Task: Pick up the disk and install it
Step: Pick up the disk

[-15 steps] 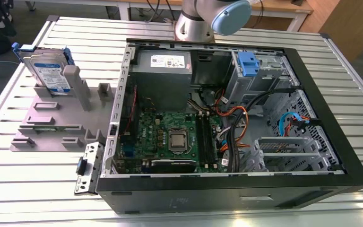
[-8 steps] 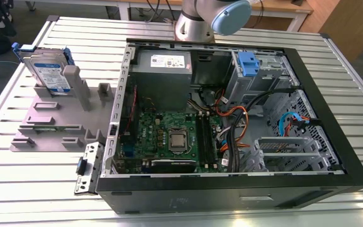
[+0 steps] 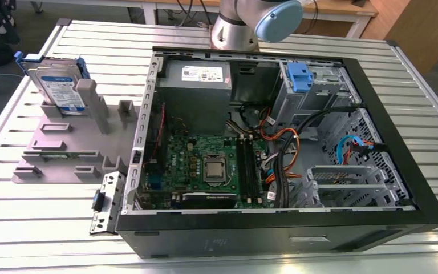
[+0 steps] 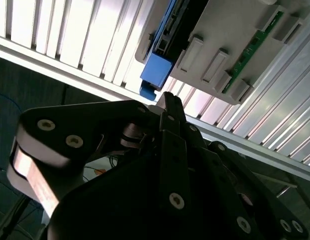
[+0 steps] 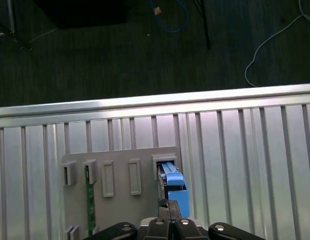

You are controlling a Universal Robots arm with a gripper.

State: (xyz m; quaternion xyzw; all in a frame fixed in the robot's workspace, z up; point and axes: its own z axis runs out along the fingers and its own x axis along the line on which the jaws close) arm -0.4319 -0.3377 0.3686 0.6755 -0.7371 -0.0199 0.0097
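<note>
Closest in the exterior view is one black computer case (image 3: 280,231), lying open on the slatted metal table (image 3: 36,234). Inside the case there's one green motherboard (image 3: 203,165), a tangle of cables (image 3: 280,154), one grey power supply box (image 3: 196,77) at the far end and one blue latch (image 3: 299,77) beside it. On the exterior view's left of the case sits one grey holder (image 3: 89,142) with slots, and it's got two things in it. One is a green memory stick (image 3: 52,146) in a near slot. The other is the disk (image 3: 55,85), standing on edge in a far slot, blue frame and all. Furthest back is the robot arm (image 3: 250,23). In both wrist views the pincer (image 5: 167,204) (image 4: 167,97) is clenched on nothing, tips together. It hangs near the end of the disk's blue frame, with a gap between them in the second wrist view.
</note>
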